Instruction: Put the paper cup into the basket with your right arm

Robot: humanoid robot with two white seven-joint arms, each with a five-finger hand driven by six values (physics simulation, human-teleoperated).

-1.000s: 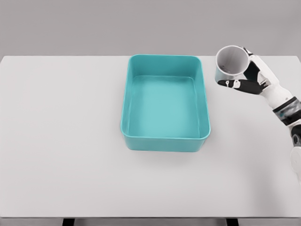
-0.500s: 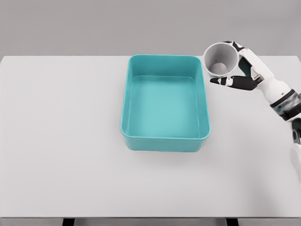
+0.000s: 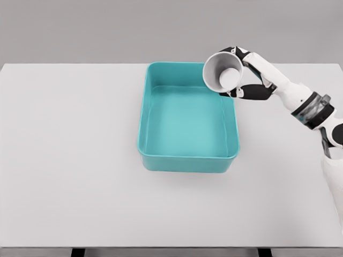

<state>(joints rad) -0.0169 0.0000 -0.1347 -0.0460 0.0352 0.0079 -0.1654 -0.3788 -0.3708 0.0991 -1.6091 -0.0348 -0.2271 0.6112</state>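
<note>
Head view: we see bare white table (image 3: 69,160) at left, then the teal basket (image 3: 187,160) at centre, its inside open. Over its far-right corner, our right hand (image 3: 252,80) wraps its fingers around the paper cup (image 3: 221,72), tipped sideways, axis slanted, mouth facing up and left toward us. Table lies clear to the right.

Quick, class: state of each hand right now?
Right hand: closed around the paper cup, over the basket's far right corner.
Left hand: out of view.
</note>
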